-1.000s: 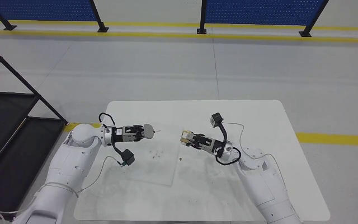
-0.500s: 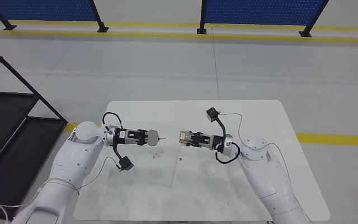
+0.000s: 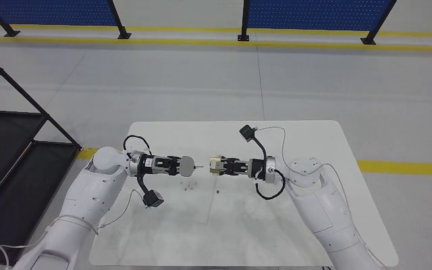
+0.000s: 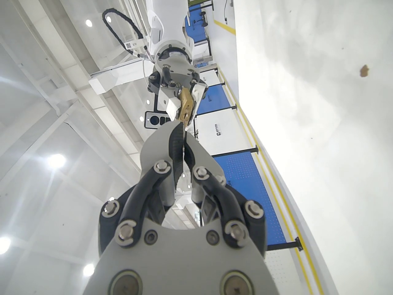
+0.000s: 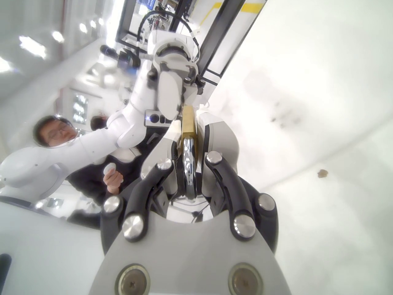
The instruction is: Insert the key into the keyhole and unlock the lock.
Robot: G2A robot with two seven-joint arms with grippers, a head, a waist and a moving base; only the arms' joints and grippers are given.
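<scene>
While right pincer [image 3: 221,166] clamps brass lock [image 5: 188,124], left pincer [image 4: 183,138] pinches key [image 3: 196,165], tip just beside lock base.

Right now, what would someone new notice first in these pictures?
Above the middle of the white table, the right gripper clamps a brass padlock. The left gripper pinches a key aimed straight at it, nearly touching. A small brown speck lies on the table.

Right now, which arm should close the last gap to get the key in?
Left, probably. The left gripper is shut on the key, whose tip points at the lock. The right gripper clamps the lock and can hold steady.
</scene>
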